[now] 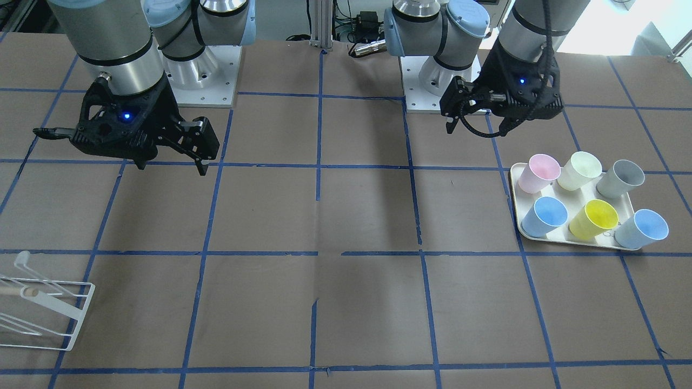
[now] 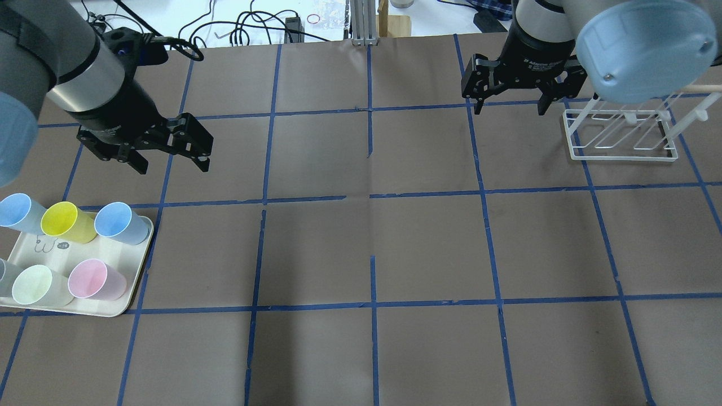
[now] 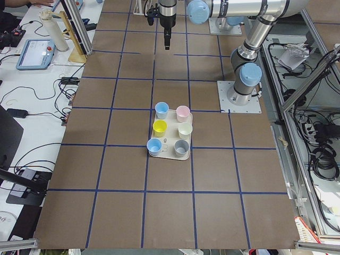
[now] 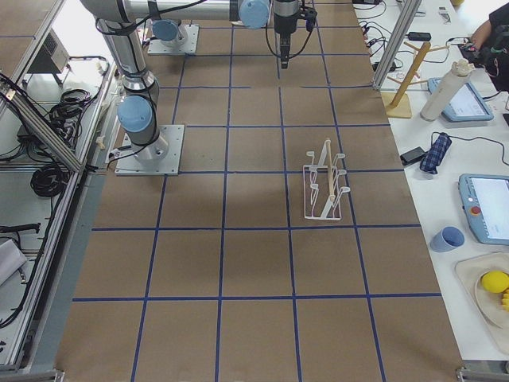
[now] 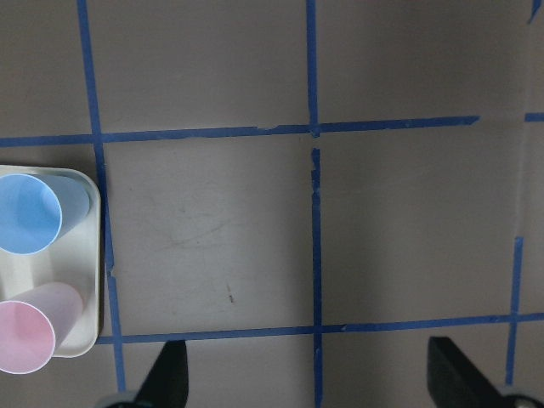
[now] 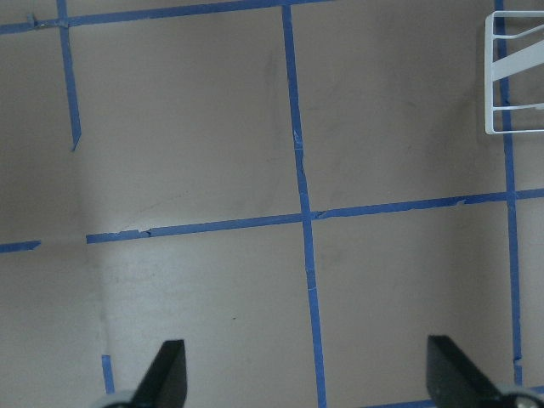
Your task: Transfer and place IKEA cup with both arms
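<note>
The pale pink IKEA cup [image 1: 539,173] stands upright on a cream tray [image 1: 567,239], at the corner nearest the robot and the table's middle. It also shows in the overhead view [image 2: 96,280] and at the lower left edge of the left wrist view [image 5: 30,336]. My left gripper [image 2: 172,166] is open and empty, hovering above the table beside the tray, apart from the cups; it is at the right in the front view [image 1: 478,128]. My right gripper [image 2: 510,110] is open and empty, high over the table's other side, next to a white wire rack [image 2: 620,135].
Other cups share the tray [image 2: 121,307]: two light blue [image 2: 117,221], one yellow [image 2: 63,220], one cream-white [image 2: 35,285], one grey [image 1: 621,178]. The wire rack also shows in the front view [image 1: 43,308] and the right wrist view [image 6: 514,76]. Blue tape lines grid the brown table.
</note>
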{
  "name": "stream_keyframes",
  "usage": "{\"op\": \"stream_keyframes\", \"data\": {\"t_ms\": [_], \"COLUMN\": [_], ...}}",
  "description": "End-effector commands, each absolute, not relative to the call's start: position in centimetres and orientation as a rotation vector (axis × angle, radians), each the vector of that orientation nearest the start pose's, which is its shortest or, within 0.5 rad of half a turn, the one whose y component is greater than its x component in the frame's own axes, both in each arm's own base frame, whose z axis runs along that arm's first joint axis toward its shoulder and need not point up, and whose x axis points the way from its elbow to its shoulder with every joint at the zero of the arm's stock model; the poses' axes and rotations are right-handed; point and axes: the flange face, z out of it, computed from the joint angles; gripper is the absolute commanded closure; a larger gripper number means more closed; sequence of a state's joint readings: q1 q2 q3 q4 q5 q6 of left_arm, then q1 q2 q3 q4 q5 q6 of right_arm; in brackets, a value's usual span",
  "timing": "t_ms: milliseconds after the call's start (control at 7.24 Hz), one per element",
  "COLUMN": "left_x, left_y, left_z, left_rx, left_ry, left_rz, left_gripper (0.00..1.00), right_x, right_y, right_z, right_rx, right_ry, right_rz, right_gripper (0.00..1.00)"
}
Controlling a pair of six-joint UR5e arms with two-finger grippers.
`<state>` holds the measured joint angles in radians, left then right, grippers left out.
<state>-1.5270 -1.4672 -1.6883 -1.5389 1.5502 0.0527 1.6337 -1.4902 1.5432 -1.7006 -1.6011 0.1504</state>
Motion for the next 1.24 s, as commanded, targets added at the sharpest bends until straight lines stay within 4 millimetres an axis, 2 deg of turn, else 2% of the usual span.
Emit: {"op": "stream_keyframes", "data": {"t_ms": [0, 276, 553, 691, 829, 967, 1105], "left_x": [-13.0, -13.0, -12.8, -12.7, -12.1, -11.5, -11.8], "left_y": [-45.7, -48.0, -51.7, -53.0, -53.1, -53.3, -53.2], "left_z": [50.3, 51.7, 51.6, 52.4, 52.1, 51.9, 51.6], "left_rx": [0.006, -0.006, -0.011, -0.009, 0.024, 0.101, 0.107], "left_ry": [3.158, 3.16, 3.16, 3.158, 3.165, 3.159, 3.16], "left_rz": [-0.085, -0.109, -0.122, -0.122, -0.029, -0.012, -0.002], "left_gripper": [0.0, 0.0, 0.0, 0.0, 0.0, 0.0, 0.0], "right_x": [16.4, 16.3, 16.3, 16.3, 16.3, 16.3, 16.3], "right_y": [-52.3, -52.3, -52.3, -52.3, -52.2, -52.2, -52.2], "right_z": [47.4, 47.4, 47.4, 47.5, 47.5, 47.5, 47.5], "right_rx": [0.138, 0.14, 0.14, 0.14, 0.14, 0.14, 0.14], "right_ry": [3.158, 3.159, 3.159, 3.158, 3.158, 3.16, 3.16], "right_rz": [-0.126, -0.123, -0.123, -0.126, -0.126, -0.126, -0.126], "right_gripper": [0.0, 0.0, 0.0, 0.0, 0.0, 0.0, 0.0]}}
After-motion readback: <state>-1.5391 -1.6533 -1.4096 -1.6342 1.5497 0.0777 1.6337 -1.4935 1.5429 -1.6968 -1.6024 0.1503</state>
